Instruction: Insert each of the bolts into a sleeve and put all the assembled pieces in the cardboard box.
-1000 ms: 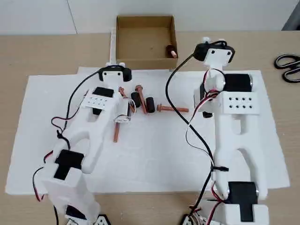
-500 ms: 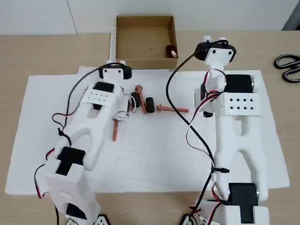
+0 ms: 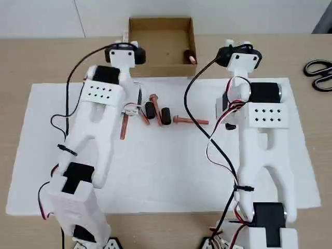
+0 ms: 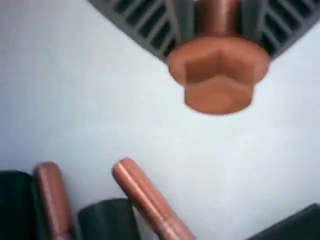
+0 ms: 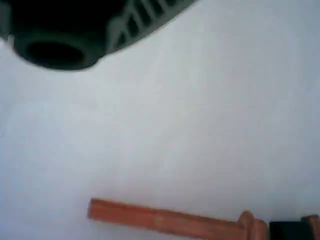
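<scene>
My left gripper (image 3: 126,115) is shut on a copper bolt (image 3: 123,127), which hangs over the white foam mat left of the loose parts. In the left wrist view the bolt's hex head (image 4: 217,75) sticks out from between the ribbed jaws. My right gripper (image 3: 229,124) holds a black sleeve (image 5: 55,45), its bore showing. A loose bolt (image 3: 191,120) lies between the arms, with two black sleeves (image 3: 166,115) and further bolts (image 3: 154,104) beside it. The cardboard box (image 3: 161,23) at the back holds one assembled piece (image 3: 190,56).
The white foam mat (image 3: 171,171) covers most of the table in front of the box. Scissors (image 3: 319,72) lie at the far right on the bare wood. Cables trail from both arms over the mat.
My left arm has swung toward the back of the table, carrying the bolt up and away from the mat's middle. The right arm and loose parts have stayed put.
</scene>
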You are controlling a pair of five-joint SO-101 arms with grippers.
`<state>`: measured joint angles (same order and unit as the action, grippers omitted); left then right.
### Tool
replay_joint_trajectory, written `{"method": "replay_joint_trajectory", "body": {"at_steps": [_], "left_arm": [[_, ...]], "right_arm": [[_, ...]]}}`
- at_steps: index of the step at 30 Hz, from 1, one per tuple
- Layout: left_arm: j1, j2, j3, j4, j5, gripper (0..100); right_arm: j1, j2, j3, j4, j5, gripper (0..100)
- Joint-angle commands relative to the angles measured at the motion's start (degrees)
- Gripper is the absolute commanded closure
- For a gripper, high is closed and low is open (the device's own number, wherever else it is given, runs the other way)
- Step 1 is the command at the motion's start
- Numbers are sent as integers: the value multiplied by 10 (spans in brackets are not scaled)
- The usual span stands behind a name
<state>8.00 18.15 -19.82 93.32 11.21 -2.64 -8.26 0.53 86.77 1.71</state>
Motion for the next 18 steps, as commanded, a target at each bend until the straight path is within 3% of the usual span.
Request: {"method": "replay_joint_trajectory", "body": {"at_steps": [1, 6, 18], "left_arm": [[-3, -5, -102, 56, -15, 994], [-2, -21, -160, 72, -18, 994], [-4, -143, -60, 71, -21, 994]], "right_arm": [[0, -36, -11, -2, -2, 989], [0, -81, -13, -2, -2, 989], [0, -293, 130, -51, -1, 989]]}}
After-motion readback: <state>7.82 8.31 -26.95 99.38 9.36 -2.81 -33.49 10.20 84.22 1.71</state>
